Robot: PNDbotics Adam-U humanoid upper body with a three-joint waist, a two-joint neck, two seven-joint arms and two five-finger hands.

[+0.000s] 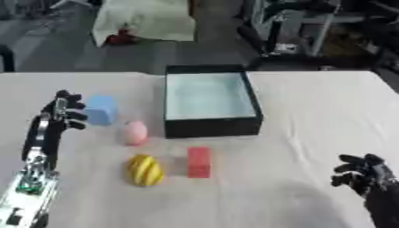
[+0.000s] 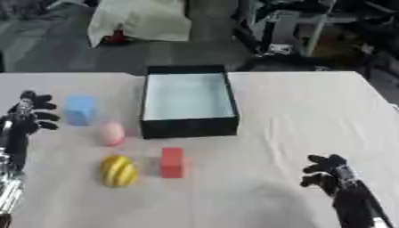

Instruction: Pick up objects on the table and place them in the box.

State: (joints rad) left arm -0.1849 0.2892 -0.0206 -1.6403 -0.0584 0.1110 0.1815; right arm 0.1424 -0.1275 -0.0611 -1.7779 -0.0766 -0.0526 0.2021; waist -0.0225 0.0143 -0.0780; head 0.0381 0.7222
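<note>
Soft, even overhead light leaves the pale bench [image 1: 311, 111] bright without glare, throws only faint shadows beside the box [image 1: 210, 127] and red block [image 1: 199, 162], while both views are blurred throughout, the dim background most.

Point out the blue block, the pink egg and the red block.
blue block [image 1: 100, 110], left eye view, on its front face.
pink egg [image 1: 136, 132], left eye view, on the middle of its rounded side.
red block [image 1: 199, 162], left eye view, on its top face.

Black box [image 1: 210, 126]; blue block [image 1: 101, 110]; red block [image 1: 199, 162].
</note>
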